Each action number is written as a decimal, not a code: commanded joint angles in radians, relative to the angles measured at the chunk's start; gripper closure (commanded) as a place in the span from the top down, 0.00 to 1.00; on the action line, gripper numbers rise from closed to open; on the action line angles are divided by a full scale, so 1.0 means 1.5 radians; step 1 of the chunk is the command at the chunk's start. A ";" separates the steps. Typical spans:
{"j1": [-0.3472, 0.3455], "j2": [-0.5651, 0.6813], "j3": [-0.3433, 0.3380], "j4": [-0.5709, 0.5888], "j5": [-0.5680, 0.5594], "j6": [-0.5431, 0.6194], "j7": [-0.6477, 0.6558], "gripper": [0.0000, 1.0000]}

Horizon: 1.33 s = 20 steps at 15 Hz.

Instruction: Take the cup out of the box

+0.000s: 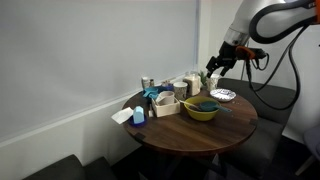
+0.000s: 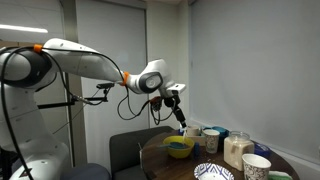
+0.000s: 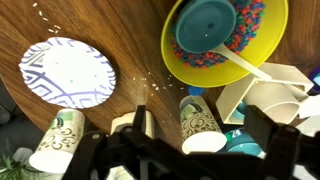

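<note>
The tan box [image 1: 166,106] stands on the round table left of the yellow-green bowl [image 1: 201,109]. An off-white shape that looks like the cup [image 1: 163,96] rises from it. In the wrist view the box [image 3: 262,88] lies at the right edge with a pale shape [image 3: 280,101] inside, partly cut off. My gripper [image 1: 211,70] hangs open and empty in the air above the table's far side, right of the box and apart from it. It also shows in the other exterior view [image 2: 182,119]. In the wrist view its fingers [image 3: 200,138] straddle a patterned cup [image 3: 200,120] far below.
A patterned plate [image 3: 68,72] lies near the bowl [image 3: 225,40], which holds a teal scoop and a white utensil. Another patterned cup [image 3: 58,140] and whitish containers [image 2: 238,150] stand nearby. A small blue cup [image 1: 139,115] and a white carton [image 1: 122,115] sit by the table edge.
</note>
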<state>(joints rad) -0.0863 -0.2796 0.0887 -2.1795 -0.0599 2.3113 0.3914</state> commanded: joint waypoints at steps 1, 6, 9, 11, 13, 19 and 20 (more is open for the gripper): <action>0.018 0.148 0.018 0.162 -0.015 -0.054 0.051 1.00; 0.060 0.297 0.001 0.345 -0.038 -0.149 0.088 1.00; 0.085 0.387 -0.011 0.451 -0.011 -0.145 0.090 1.00; 0.102 0.443 -0.019 0.520 -0.003 -0.146 0.098 1.00; 0.117 0.488 -0.028 0.573 0.004 -0.160 0.110 1.00; 0.147 0.559 -0.060 0.659 -0.001 -0.251 0.157 0.79; 0.148 0.566 -0.063 0.667 0.001 -0.265 0.162 0.61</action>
<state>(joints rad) 0.1124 0.5146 0.0243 -1.2727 -0.0784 1.9943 0.6010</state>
